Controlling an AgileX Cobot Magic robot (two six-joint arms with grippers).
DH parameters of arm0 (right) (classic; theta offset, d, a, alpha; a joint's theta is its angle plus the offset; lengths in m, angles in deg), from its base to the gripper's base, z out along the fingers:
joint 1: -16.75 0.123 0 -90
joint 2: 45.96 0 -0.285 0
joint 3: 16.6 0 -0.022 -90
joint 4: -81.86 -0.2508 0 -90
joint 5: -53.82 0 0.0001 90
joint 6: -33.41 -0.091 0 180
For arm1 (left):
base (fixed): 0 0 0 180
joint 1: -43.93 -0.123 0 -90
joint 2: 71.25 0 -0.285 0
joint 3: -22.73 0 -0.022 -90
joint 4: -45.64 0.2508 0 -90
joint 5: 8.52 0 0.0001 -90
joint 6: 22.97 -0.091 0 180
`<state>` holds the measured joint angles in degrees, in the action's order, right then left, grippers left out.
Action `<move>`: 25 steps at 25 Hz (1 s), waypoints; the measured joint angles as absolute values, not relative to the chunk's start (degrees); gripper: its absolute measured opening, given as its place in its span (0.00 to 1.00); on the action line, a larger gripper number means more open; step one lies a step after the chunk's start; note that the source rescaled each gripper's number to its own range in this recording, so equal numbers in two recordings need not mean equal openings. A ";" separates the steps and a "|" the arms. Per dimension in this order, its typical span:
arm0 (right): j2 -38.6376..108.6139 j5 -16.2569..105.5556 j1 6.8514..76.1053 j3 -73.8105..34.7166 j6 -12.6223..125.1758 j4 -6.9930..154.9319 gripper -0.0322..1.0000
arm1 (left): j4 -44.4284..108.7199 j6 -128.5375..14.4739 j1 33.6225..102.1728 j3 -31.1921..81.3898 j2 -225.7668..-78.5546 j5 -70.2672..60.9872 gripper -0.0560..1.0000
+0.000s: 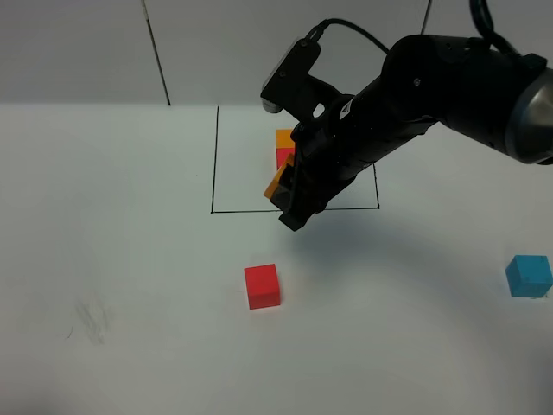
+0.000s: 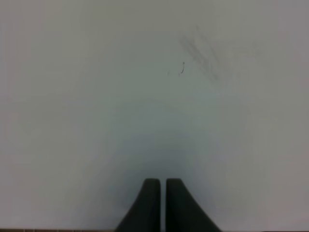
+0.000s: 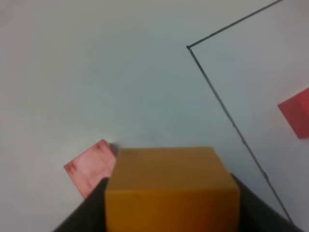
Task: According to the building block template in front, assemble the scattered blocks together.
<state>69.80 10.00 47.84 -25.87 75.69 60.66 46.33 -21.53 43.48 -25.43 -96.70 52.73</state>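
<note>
right pincer (image 3: 173,195): closed on the orange cube (image 1: 276,184), one finger on each of two opposite side faces. The cube looked tilted and clear of the counter (image 1: 130,259), near the front edge of the black frame (image 1: 213,160).
left pincer (image 2: 161,188): shut with nothing in it, over bare counter. I couldn't see it in the high view.
template (image 1: 285,138): inside the frame. I could make out an orange and a red face; the arm hid the rest.
red cube (image 1: 262,286): loose on the counter just in front of the frame, near the carried cube but apart from it.
blue cube (image 1: 529,276): loose at the far right of the counter, well apart from the other two.
handling: my read was small, rigid and light, with smooth faces. They wouldn't crush, but could slip or twist if pinched off-centre.
grip point: flat opposite faces, centred, fingers square to them. I'd leave the mating face free.
risk: I'd expect a loose cube to slide at the slightest nudge, so the set-down should be gentle.
progress: I judged nothing joined yet, all three cubes apart.
</note>
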 joint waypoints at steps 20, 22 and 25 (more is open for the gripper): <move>82.56 10.35 52.33 -33.65 80.93 60.88 0.57 | 46.33 -21.59 43.48 -25.43 -96.70 52.73 0.05; 82.56 10.40 52.33 -33.89 82.34 60.88 0.57 | 46.33 -21.59 43.48 -25.43 -96.70 52.73 0.05; 82.56 10.40 52.33 -34.21 85.59 60.88 0.57 | 46.33 -21.59 43.48 -25.43 -96.70 52.73 0.05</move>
